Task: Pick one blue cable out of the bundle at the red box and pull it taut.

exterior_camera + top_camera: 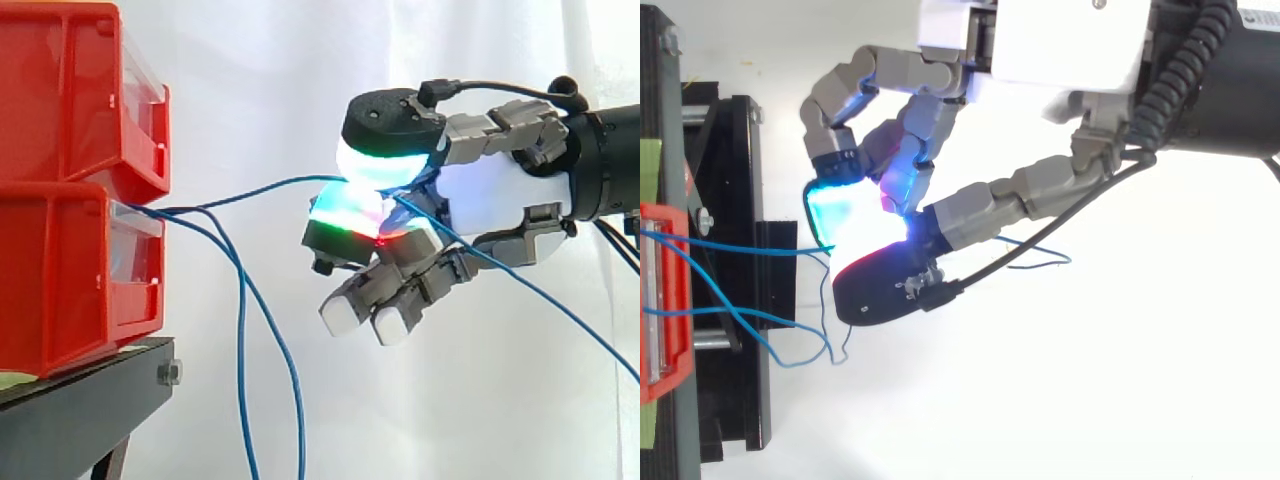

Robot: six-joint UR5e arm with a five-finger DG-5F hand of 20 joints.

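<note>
Two stacked red bins (pixel 60 150) stand at the left on a black stand (pixel 80 410). Several thin blue cables come out at the front of the lower bin (pixel 660 300). One blue cable (pixel 260 188) runs in a shallow arc from the bin to my hand (pixel 490 195), where it is pinched between two glowing fingertips (pixel 380 165). Past the pinch the same cable trails down to the right (pixel 560 310). The remaining fingers are curled below, off the cable. Two other blue cables (pixel 243 330) hang loose from the bin toward the floor.
A white curtain hangs behind everything. The black stand (pixel 740 200) juts out toward the hand in the top view. Loose cable loops (pixel 810 350) lie between stand and hand. Open space separates the bins from the hand.
</note>
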